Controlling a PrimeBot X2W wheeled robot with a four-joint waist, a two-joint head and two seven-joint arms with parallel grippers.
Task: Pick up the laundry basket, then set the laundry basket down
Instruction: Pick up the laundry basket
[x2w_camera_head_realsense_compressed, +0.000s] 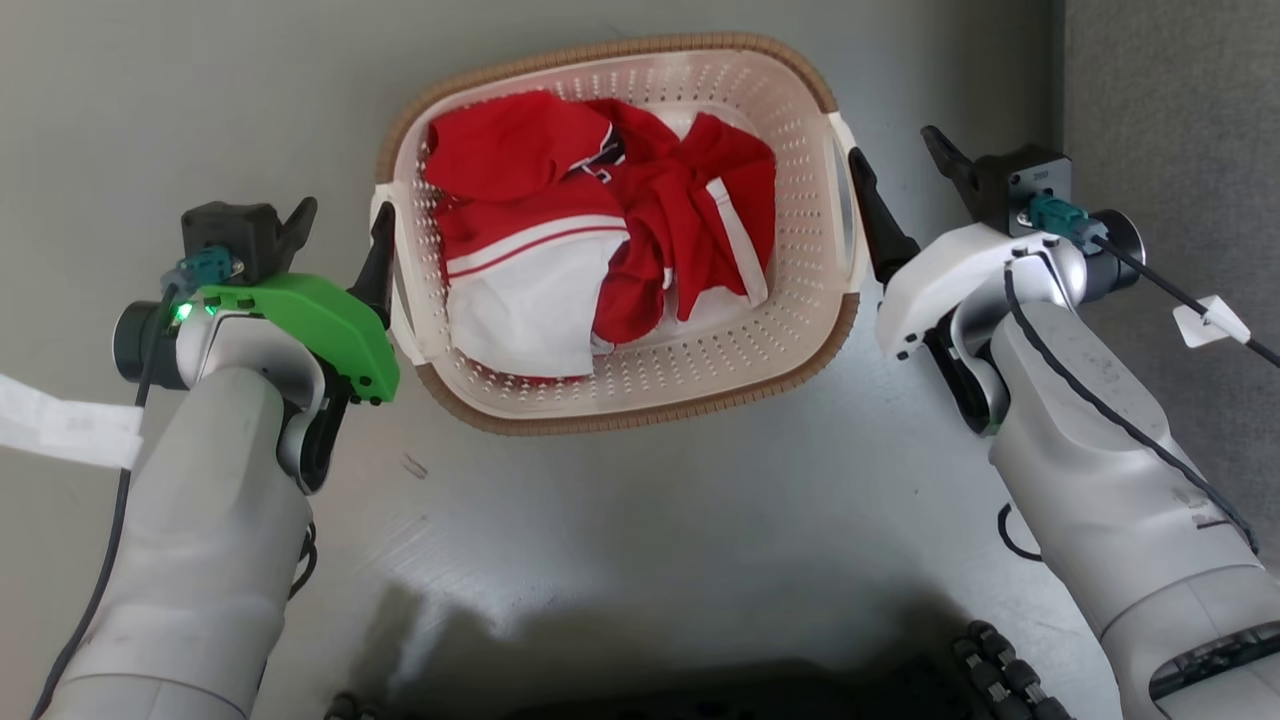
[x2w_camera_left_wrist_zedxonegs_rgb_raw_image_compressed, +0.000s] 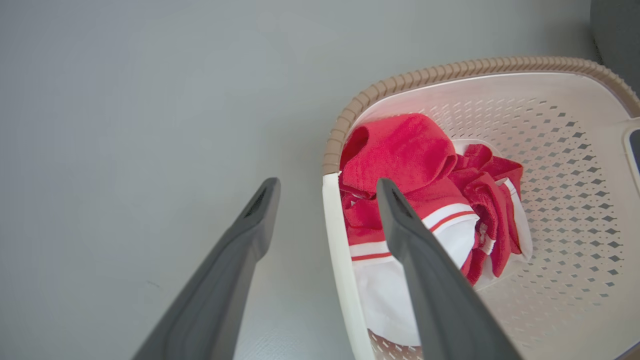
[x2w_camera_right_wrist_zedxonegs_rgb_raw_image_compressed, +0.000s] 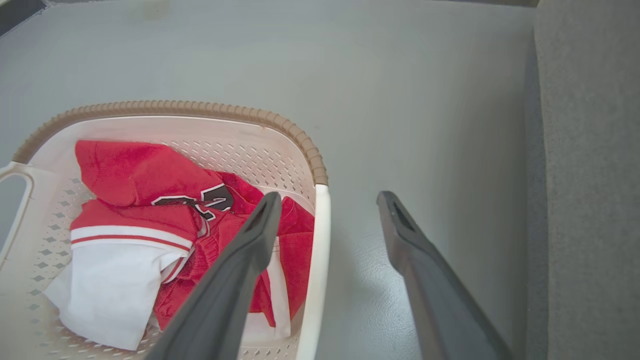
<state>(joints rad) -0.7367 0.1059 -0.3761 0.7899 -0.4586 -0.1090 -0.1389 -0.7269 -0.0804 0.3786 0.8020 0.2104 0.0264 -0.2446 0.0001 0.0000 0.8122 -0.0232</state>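
The laundry basket (x2w_camera_head_realsense_compressed: 620, 48), cream-white and perforated with a brown woven-look rim, sits on the grey floor at the top centre of the head view. Red and white clothes (x2w_camera_head_realsense_compressed: 600, 230) lie inside it. My left gripper (x2w_camera_head_realsense_compressed: 340, 235) is open at the basket's left side. In the left wrist view its fingers straddle the white left handle (x2w_camera_left_wrist_zedxonegs_rgb_raw_image_compressed: 335, 240), one outside and one over the clothes. My right gripper (x2w_camera_head_realsense_compressed: 905, 175) is open at the right side and straddles the white right handle (x2w_camera_right_wrist_zedxonegs_rgb_raw_image_compressed: 320, 235) the same way. Neither gripper is closed on a handle.
A darker grey strip of carpet (x2w_camera_head_realsense_compressed: 1170, 100) runs along the right, close to the right arm. White tags hang from the arm cables (x2w_camera_head_realsense_compressed: 1212, 320) (x2w_camera_head_realsense_compressed: 60, 430). The robot's dark base (x2w_camera_head_realsense_compressed: 800, 690) is at the bottom edge.
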